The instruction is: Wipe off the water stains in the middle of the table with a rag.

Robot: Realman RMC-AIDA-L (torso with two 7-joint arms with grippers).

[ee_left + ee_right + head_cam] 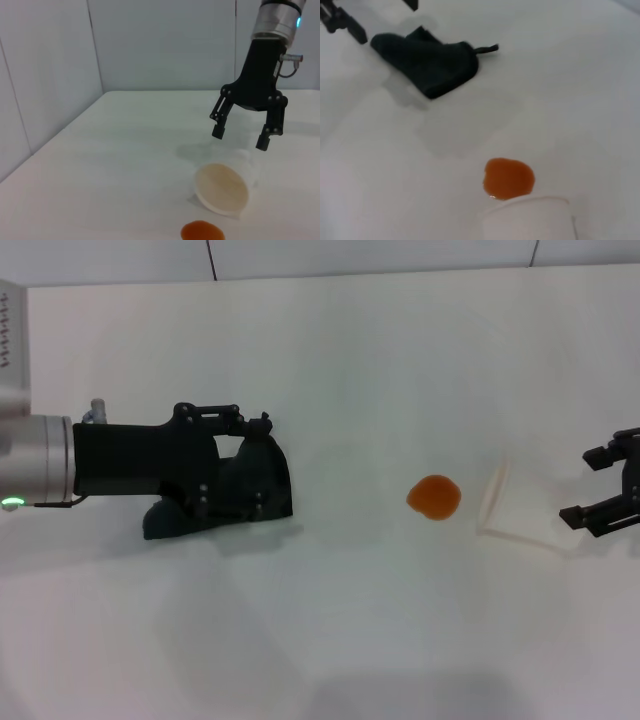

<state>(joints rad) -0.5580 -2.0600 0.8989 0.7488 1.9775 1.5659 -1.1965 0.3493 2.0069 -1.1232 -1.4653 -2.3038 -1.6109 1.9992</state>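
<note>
We work on a broad white table point(330, 630) backed by pale grey wall panels. Taking the head view as a clock face, the water stains point(433, 497), a single glossy orange blotch, lie just right of centre, towards three o'clock. Close beside it, further out on the same bearing, a white paper cup point(515, 508) lies tipped on its side with its mouth facing the blotch; the right wrist view shows the cup's wall almost at the blotch's edge.

The rag point(255, 485), a dark crumpled cloth with a small loop tag, sits out at nine o'clock, well apart from the stain. Our left gripper point(205, 455) is over it in the head view; in the right wrist view its fingers point(342, 22) appear just beside the cloth and spread, not closed on it, so we judge the rag not yet picked up. Our right gripper point(242, 135) hangs at the three o'clock edge above and behind the cup, fingers apart, holding nothing.

The risks we see:
- A shallow pinch takes only a fold, and the cloth slips free as it is carried across.
- A wipe swept towards three o'clock pushes the cup, rolling it or spreading any liquid left inside.
- A bunched rag smears the blotch instead of lifting it.
</note>
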